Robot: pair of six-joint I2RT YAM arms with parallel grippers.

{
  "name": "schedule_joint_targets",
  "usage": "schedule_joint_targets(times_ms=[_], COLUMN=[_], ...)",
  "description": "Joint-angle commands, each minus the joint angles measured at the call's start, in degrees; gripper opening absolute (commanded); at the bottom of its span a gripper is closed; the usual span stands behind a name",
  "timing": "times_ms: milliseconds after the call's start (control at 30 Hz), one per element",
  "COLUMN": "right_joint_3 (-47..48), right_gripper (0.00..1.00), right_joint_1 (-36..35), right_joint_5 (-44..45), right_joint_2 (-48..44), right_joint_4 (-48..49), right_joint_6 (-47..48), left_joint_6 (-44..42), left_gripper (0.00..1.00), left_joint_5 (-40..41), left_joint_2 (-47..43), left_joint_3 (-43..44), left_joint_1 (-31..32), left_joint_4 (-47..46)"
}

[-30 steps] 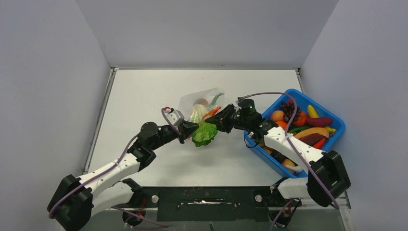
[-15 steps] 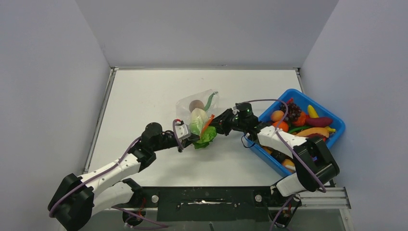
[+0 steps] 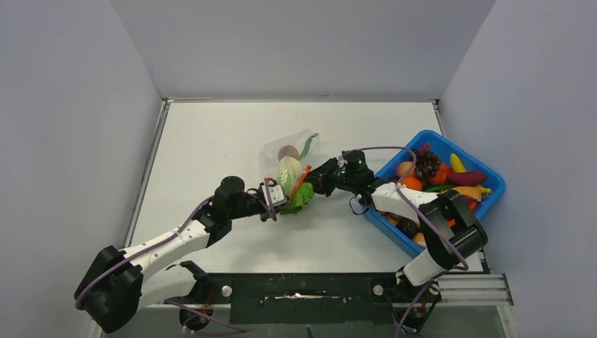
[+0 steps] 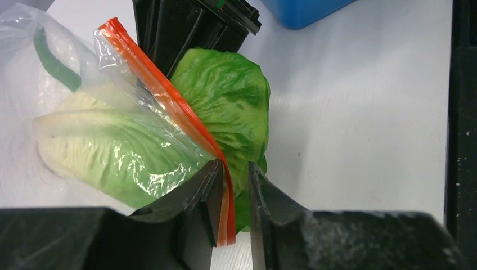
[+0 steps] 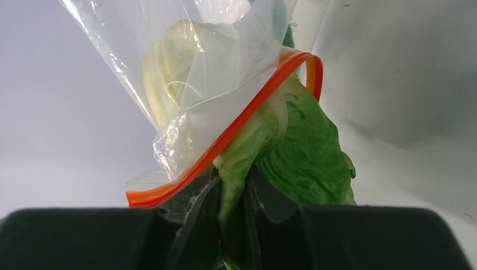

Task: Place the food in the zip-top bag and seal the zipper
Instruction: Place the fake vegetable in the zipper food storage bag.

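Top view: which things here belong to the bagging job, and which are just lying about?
Job in hand:
zip-top bag
zipper
lettuce leaf, partly in the bag's mouth
brown round piece, in the bag
toy food waiting in the bin
left gripper
right gripper

Lying about:
blue bin, only a container

You are looking down on a white table (image 3: 211, 134), evenly lit, with only soft shadows on it. Plain pale grey walls (image 3: 70, 105) close it in on the left, on the right and at the back. A black rail (image 3: 303, 292) runs along the near edge.
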State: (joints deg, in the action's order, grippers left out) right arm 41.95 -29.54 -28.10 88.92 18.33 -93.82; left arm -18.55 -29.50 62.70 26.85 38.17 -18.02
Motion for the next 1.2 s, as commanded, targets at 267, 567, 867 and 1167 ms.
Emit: schedule_joint_targets(times_ms=[267,567,867,1167], right_joint_3=[1.59,2.26,2.70,2.86], right_gripper=[0.00,0.00,0.00,0.00], right_joint_1=[-0.19,-0.39,-0.69,-0.79], right_joint_5=[-1.35,-1.79,-2.01,-2.13], right_joint_2=[0.71,1.37,2.17,2.65], right_joint_4=[9.62,9.63,9.98,10.84], right_joint_6=[-2.46,-2.18,-2.42,-3.12], left_joint_6=[-7.77,-14.53,-14.36,-19.76], left_gripper=[0.33,0.37,0.42,0.42], left_joint_5=[3.91,11.35,11.31,17.39], left_joint_2=[0.56,-1.69,0.15,2.89], left_joint_3=[1.63,-1.30,-1.89,-2.73], left_joint_1=[1.05,3.04,3.43,6.46], left_joint_4=[2.54,-1.84,-3.94,-6.94])
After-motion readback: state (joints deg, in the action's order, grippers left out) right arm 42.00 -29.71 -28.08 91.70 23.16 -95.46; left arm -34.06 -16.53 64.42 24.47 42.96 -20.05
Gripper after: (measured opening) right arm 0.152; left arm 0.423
